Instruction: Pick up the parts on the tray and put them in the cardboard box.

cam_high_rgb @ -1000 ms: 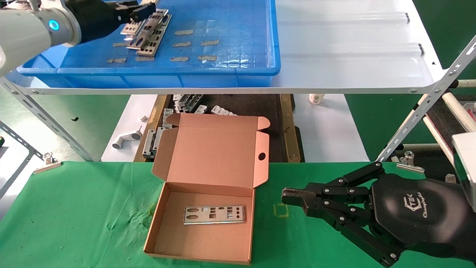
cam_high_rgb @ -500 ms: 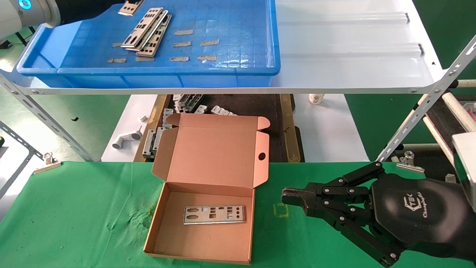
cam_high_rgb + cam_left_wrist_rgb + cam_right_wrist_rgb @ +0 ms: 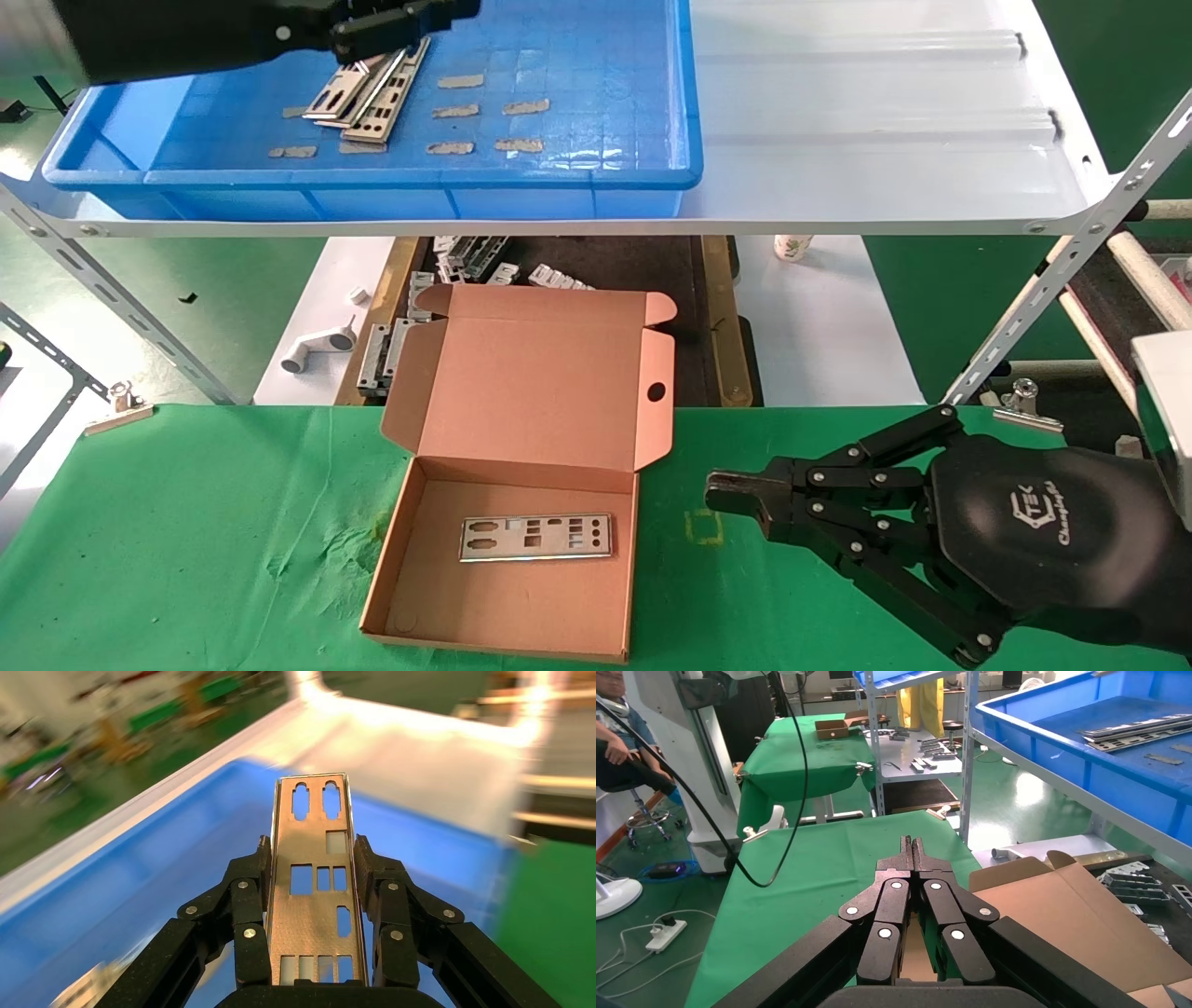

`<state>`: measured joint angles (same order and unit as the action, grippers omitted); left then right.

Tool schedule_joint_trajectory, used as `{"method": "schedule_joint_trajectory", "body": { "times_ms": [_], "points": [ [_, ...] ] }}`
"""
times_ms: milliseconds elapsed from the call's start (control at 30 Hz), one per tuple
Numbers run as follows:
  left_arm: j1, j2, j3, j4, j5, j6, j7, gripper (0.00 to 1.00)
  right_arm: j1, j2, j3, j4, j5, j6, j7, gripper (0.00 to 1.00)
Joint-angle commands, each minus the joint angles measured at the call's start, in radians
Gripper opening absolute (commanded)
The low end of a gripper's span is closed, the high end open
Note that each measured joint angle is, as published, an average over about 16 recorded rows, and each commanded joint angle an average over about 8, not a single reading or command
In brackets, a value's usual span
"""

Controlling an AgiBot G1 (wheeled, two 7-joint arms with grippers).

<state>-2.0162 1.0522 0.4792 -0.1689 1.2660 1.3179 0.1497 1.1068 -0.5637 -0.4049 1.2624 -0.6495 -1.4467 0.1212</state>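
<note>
Left end effector (image 3: 313,874) grasping part (image 3: 314,881) above tray (image 3: 559,177); right end effector (image 3: 736,494) clenched, parked.

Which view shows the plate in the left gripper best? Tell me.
The left wrist view: the plate fills it, clamped edgewise in the left gripper with its cut-outs clear. In the head view the gripper hides that plate above the tray. The right wrist view does not show it.

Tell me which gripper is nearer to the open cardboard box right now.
Right. The right gripper hovers above the green cloth just beside the cardboard box, jaws shut and empty. The left gripper is up over the blue tray on the shelf, holding a metal plate.
</note>
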Motion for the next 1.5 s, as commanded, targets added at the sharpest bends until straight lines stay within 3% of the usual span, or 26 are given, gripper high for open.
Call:
{"method": "schedule_joint_trajectory", "body": {
  "times_ms": [33,233,600,800,967,1067,1233,1300,1367,1500],
  "points": [
    [0.000,-0.024,-0.004,-0.019,-0.010,0.108,0.036,0.00,0.000,0.000,0.000,0.000,0.000,0.000,0.000,0.00],
    [0.042,-0.063,0.030,-0.109,-0.015,0.272,0.177,0.00,0.000,0.000,0.000,0.000,0.000,0.000,0.000,0.00],
    [0.249,-0.109,0.257,-0.387,-0.037,0.280,0.335,0.00,0.000,0.000,0.000,0.000,0.000,0.000,0.000,0.00],
    [0.314,-0.085,0.387,-0.393,-0.036,0.270,0.367,0.00,0.000,0.000,0.000,0.000,0.000,0.000,0.000,0.00],
    [0.350,-0.037,0.442,-0.312,-0.017,0.223,0.385,0.01,0.000,0.000,0.000,0.000,0.000,0.000,0.000,0.00],
    [0.371,-0.002,0.450,-0.256,-0.007,0.179,0.397,0.19,0.000,0.000,0.000,0.000,0.000,0.000,0.000,0.00],
    [0.399,0.043,0.455,-0.188,0.003,0.126,0.418,0.78,0.000,0.000,0.000,0.000,0.000,0.000,0.000,0.00],
    [0.406,0.057,0.455,-0.165,0.003,0.108,0.427,0.93,0.000,0.000,0.000,0.000,0.000,0.000,0.000,0.00],
    [0.410,0.069,0.454,-0.142,0.002,0.094,0.431,1.00,0.000,0.000,0.000,0.000,0.000,0.000,0.000,0.00],
    [0.410,0.089,0.451,-0.098,0.000,0.078,0.433,1.00,0.000,0.000,0.000,0.000,0.000,0.000,0.000,0.00]
  ]
}}
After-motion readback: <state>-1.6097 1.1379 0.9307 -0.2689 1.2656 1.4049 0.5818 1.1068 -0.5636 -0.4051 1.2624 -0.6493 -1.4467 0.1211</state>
